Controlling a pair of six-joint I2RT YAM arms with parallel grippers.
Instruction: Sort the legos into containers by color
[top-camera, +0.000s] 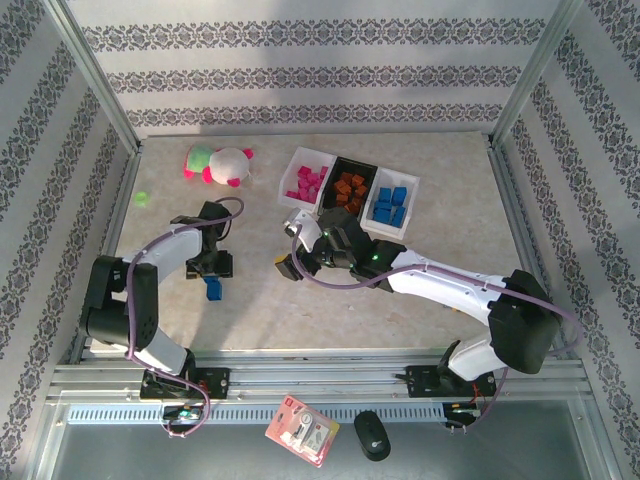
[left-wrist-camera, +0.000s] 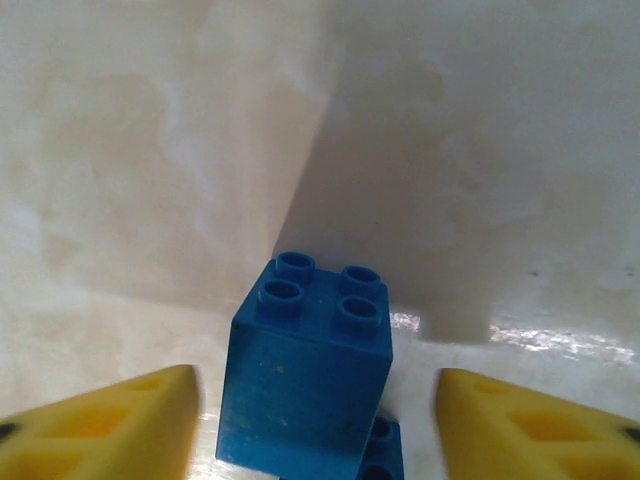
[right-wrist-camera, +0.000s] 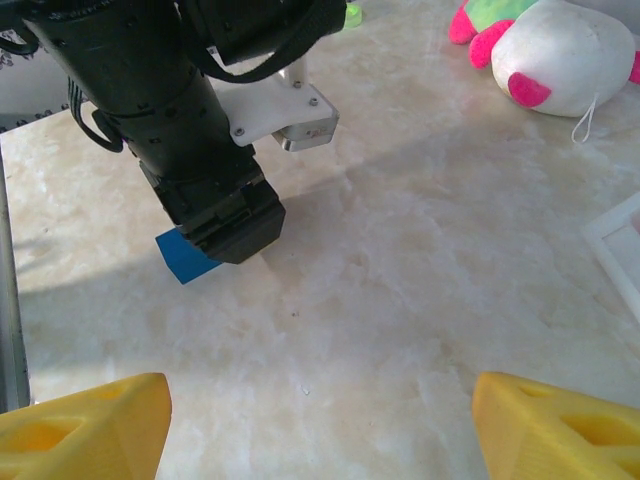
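A blue lego (left-wrist-camera: 310, 380) lies on its side on the marble table, and a second blue piece (left-wrist-camera: 385, 450) peeks out beside its base. My left gripper (left-wrist-camera: 318, 430) straddles the lego, open, with a gap on each side between the yellow fingers (left-wrist-camera: 100, 430) and the brick. From above, the left gripper (top-camera: 212, 266) hangs just over the blue lego (top-camera: 213, 289). My right gripper (top-camera: 290, 265) is open over bare table with nothing between its fingers (right-wrist-camera: 85, 430). The containers stand in a row: a white one with pink legos (top-camera: 308, 180), a black one with orange legos (top-camera: 352, 188), and a white one with blue legos (top-camera: 392, 205).
A pink-white plush toy (top-camera: 220, 163) lies at the back left, with a small green piece (top-camera: 143, 198) near the left wall. Metal frame posts and patterned walls enclose the table. The left arm's black wrist (right-wrist-camera: 215, 205) stands ahead of my right gripper.
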